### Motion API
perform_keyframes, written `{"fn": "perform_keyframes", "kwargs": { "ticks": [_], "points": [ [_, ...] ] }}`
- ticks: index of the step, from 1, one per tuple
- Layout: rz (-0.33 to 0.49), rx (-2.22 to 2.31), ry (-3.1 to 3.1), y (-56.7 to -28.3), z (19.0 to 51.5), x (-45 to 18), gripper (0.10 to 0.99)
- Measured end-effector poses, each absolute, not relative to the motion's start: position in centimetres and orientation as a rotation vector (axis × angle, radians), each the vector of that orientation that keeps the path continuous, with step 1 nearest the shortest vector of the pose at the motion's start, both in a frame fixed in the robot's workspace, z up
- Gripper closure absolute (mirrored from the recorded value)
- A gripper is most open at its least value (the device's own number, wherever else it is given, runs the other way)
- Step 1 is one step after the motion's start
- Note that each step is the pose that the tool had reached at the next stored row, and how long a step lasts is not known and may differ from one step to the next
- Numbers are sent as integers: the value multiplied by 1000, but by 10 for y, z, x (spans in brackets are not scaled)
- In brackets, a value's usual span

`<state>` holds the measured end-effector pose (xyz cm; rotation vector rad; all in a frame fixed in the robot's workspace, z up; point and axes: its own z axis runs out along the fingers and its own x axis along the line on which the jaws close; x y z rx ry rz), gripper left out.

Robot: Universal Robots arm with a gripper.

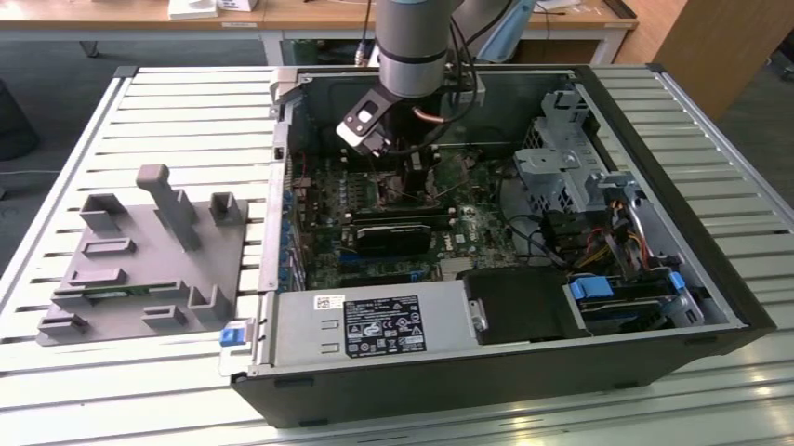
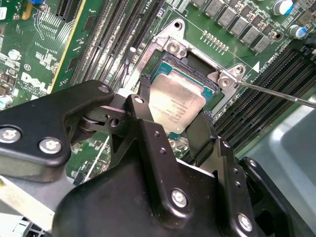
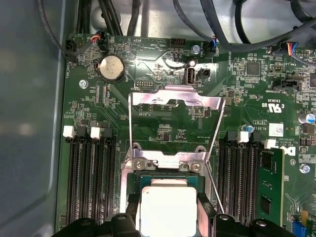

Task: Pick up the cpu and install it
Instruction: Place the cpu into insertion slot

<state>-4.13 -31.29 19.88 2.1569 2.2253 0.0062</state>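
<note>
On slatted table [image 1: 186, 93], case [image 1: 496, 386] with cpu [image 2: 175, 101].

Bright, even light is coming down from overhead in the exterior view, and the pale slats of the table [image 1: 162, 111] are bleaching towards white along the near edge. The open computer case [image 1: 732, 307] is shading its own inside, so the motherboard [image 1: 478, 228] is lying dim beneath my arm. In the first wrist view the raised metal load plate [image 3: 148, 98] is glaring, the coin battery [image 3: 112, 67] is catching a highlight, and the grey case wall is fading into a soft haze. In that same view the top of the cpu [image 3: 168, 210] [image 2: 177, 98] is glowing pale and its print is washing out. In the second wrist view my claw [image 2: 173, 113] is looming dark and slightly soft, this close to the lens.
</note>
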Motion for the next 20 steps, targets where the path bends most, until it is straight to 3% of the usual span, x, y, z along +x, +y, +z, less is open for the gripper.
{"fn": "perform_keyframes", "kwargs": {
  "ticks": [20],
  "points": [
    [5, 2157, 2225, -312, 193, -42, 545]
  ]
}}
